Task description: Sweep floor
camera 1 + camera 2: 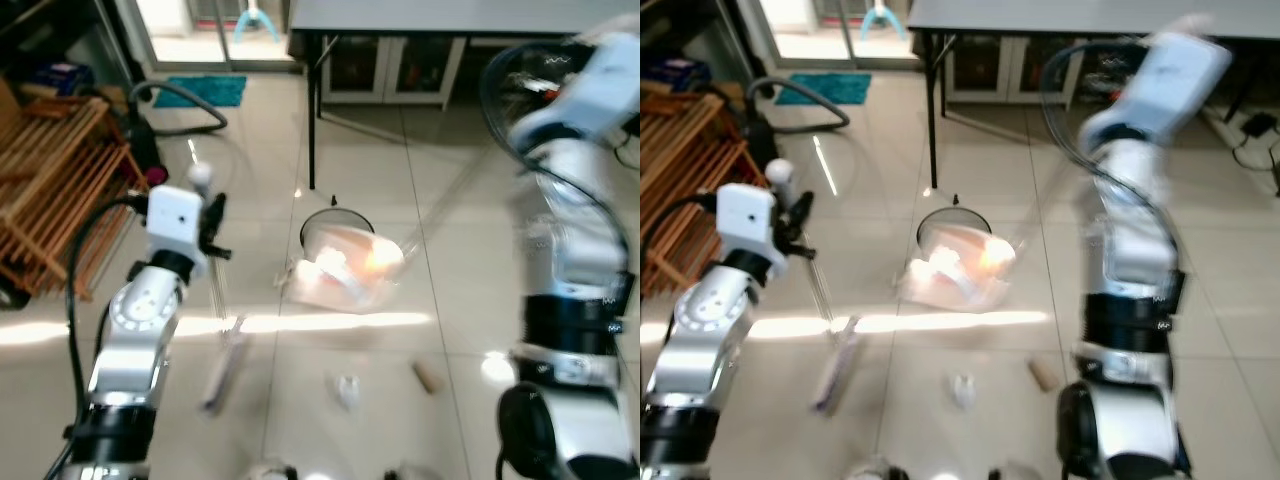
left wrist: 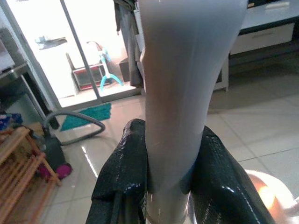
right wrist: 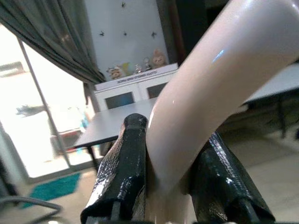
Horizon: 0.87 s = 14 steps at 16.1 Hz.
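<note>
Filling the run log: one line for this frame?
left gripper: shut on broom handle | right gripper: shut on dustpan handle | dustpan: off floor | debris: unswept

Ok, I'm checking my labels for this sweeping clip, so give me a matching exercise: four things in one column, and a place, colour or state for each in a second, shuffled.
1. broom handle
2. dustpan handle
3. mat
4. brown scrap

A. teal, far from the robot
B. on the tiles, nearer the robot than the dustpan
C. gripped by the right tool
D. gripped by the left tool

Pairs: 1-D, 2-C, 3-A, 4-B.
</note>
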Motion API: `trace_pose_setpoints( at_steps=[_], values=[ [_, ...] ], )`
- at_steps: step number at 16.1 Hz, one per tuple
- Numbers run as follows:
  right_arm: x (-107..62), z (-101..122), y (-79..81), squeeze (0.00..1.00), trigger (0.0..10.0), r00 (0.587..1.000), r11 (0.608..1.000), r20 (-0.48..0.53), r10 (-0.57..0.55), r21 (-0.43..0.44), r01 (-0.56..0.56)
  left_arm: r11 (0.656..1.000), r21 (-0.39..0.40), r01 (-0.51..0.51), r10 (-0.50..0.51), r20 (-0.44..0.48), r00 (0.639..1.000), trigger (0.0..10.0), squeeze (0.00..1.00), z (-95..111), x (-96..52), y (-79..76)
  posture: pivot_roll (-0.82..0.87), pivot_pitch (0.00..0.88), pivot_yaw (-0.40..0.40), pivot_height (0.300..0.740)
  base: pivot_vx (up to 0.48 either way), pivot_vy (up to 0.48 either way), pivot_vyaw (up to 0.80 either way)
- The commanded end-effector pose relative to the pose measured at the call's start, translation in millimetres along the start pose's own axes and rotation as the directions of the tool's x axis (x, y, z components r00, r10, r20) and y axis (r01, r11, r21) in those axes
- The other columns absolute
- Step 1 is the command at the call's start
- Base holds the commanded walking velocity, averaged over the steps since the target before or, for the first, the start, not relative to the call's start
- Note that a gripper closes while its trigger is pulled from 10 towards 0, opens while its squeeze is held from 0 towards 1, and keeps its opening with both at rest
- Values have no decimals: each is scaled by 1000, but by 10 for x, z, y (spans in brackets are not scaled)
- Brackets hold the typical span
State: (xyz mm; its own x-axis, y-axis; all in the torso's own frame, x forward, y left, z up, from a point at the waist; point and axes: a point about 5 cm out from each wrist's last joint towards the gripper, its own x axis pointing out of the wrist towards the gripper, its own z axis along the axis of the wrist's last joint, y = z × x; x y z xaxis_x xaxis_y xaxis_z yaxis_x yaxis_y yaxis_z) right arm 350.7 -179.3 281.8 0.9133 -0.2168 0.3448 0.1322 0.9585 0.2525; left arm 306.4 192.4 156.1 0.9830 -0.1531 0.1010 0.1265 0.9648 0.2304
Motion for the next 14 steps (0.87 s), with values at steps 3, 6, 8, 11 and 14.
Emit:
trace_pose_setpoints(
  at_steps=[3, 6, 8, 11, 14],
  values=[
    [14, 140, -118, 0, 10000, 996, 999, 73, -46, 24, 45, 1000, 15, 18, -19, 42, 999, 10000, 0, 84, 38, -27, 32, 42, 69, 740, 377, 0, 0],
    [20, 164, -136, 0, 10000, 995, 999, 85, -52, 15, 51, 999, 19, 29, -29, 43, 999, 10000, 0, 85, 55, -37, 31, 38, 72, 740, 379, 0, 0],
    [14, 172, -179, 0, 10000, 993, 997, 86, -75, 38, 72, 999, 22, 37, -38, 42, 998, 10000, 0, 83, 57, -50, 33, 39, 77, 740, 377, 0, 0],
    [7, 165, -241, 0, 10000, 990, 992, 84, -111, 62, 106, 999, 23, 40, -41, 40, 998, 10000, 0, 77, 57, -45, 35, 38, 77, 740, 380, 0, -277],
    [25, 180, -274, 0, 10000, 987, 990, 91, -131, 73, 125, 999, 26, 38, -39, 40, 998, 10000, 0, 80, 63, -27, 36, 41, 78, 740, 379, 0, 0]
  ],
)
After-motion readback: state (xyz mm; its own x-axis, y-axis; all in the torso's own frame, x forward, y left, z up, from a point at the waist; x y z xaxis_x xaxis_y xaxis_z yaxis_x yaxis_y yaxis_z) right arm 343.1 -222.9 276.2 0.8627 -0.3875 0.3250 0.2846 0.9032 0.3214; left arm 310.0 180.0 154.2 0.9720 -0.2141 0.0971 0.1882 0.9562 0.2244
